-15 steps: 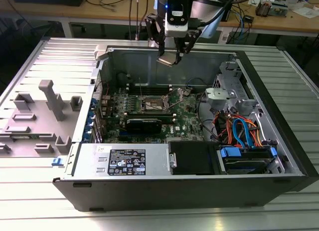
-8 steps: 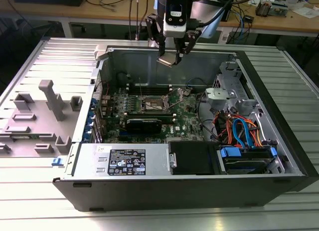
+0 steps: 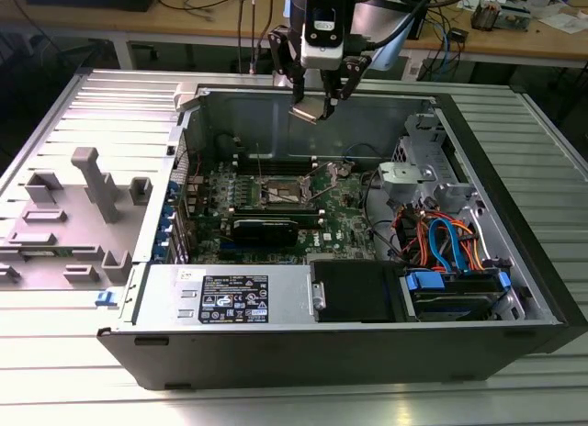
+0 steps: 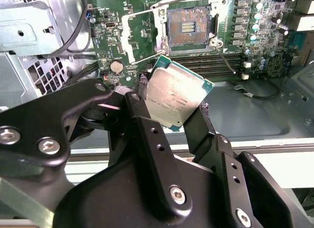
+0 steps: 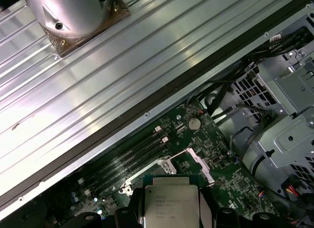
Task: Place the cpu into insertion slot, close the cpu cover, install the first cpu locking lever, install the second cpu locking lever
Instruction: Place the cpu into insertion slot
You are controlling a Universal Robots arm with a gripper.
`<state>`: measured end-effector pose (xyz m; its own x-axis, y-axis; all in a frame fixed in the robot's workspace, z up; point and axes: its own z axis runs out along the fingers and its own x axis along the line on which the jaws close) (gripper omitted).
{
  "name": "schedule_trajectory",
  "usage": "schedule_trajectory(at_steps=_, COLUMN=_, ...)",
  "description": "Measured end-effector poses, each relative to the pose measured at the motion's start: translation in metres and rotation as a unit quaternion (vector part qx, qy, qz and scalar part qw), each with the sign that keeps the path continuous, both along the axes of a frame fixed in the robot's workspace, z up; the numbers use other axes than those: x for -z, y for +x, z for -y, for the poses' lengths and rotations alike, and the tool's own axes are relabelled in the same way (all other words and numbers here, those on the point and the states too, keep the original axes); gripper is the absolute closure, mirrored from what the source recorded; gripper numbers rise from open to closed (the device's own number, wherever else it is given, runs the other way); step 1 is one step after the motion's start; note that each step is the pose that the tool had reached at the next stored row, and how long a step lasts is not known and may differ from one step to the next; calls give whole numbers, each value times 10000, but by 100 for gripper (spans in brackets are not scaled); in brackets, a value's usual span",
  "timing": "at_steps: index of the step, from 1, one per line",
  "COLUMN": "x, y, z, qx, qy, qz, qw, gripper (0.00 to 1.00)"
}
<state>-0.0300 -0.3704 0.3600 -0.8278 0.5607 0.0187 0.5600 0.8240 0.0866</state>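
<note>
The cpu (image 4: 179, 98) is held by two opposite edges in the claw (image 3: 317, 103), whose black fingers (image 4: 142, 107) are set wide apart on it. In both wrist views its dull silver top is turned toward the camera. In the exterior view it is carried tilted and well clear of the board, just inside the top rim of the far wall of the open computer case (image 3: 322, 353), which lies on the ribbed metal worktop (image 3: 110, 105).

The insertion slot (image 4: 190, 26) is seen on the green motherboard (image 4: 113, 21), near the middle of the case floor. From the claw it lies below and inward from that far wall, toward the near edge of the worktop. In the second wrist view one corner of the cpu is turned toward the slot, so chip and slot are judged not yet squared to each other. The long black memory slots (image 4: 211, 63) lie between them in that view.

Nothing is seated in the slot: its dark centre and rows of contacts are left uncovered. The cpu cover stands open.
</note>
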Motion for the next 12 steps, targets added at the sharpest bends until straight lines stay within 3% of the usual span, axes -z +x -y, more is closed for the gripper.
schedule_trajectory(at_steps=3, x=2, y=0, z=0, qx=92, qy=0, qz=0, qw=10000, gripper=46)
schedule_trajectory(at_steps=8, x=10, y=0, z=0, qx=495, qy=0, qz=0, qw=9988, gripper=46)
schedule_trajectory(at_steps=12, x=26, y=0, z=17, qx=587, qy=-1, qz=0, qw=9983, gripper=46)
